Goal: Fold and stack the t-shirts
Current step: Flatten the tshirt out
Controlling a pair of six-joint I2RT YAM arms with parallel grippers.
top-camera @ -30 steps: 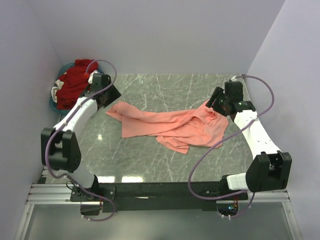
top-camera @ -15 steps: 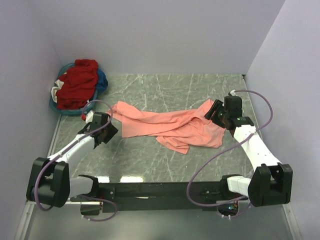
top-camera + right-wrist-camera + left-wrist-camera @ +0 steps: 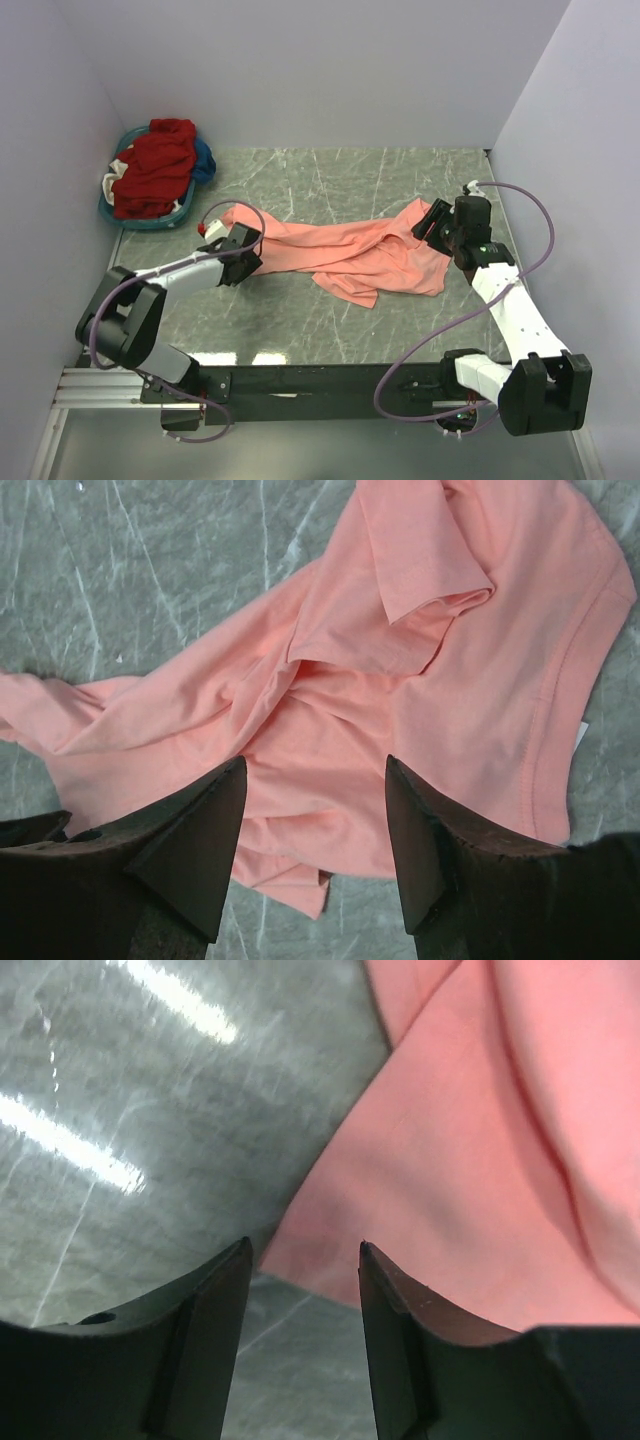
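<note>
Now | L grip [image 3: 303, 1250] wide over pink tee [image 3: 350, 250] corner, maybe touching | R grip [image 3: 315, 765] wide above it

Crumpled pink t-shirt [image 3: 350, 252], marble table [image 3: 290, 315]

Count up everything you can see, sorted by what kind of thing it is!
Pink t-shirt: 1
Basket (clothes heaped inside, too tangled to count): 1
Robot arms: 2 (left arm, right arm)
Total: 4
</note>
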